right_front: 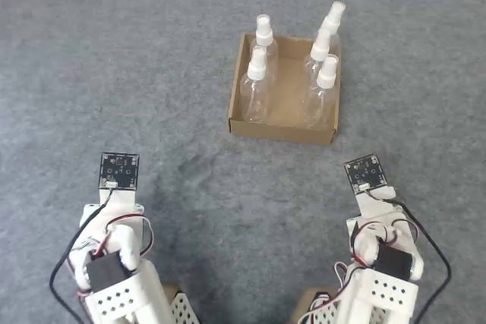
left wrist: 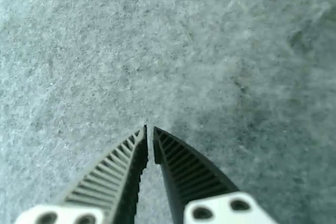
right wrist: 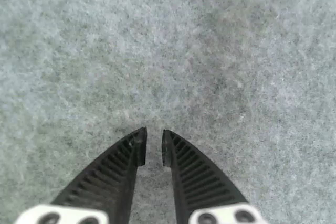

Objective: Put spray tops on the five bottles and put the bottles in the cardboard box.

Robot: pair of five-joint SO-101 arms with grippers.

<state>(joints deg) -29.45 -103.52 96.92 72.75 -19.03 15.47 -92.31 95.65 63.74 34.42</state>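
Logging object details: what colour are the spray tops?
The spray tops are white, clearest in the high view.

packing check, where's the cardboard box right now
In the high view the cardboard box sits toward the far end of the grey mat, a little right of centre, with bottles standing inside it.

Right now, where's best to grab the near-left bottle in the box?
Probably at the neck just under its spray top, from straight above: the bottle stands upright, and the cardboard box wall and the bottle behind crowd its body.
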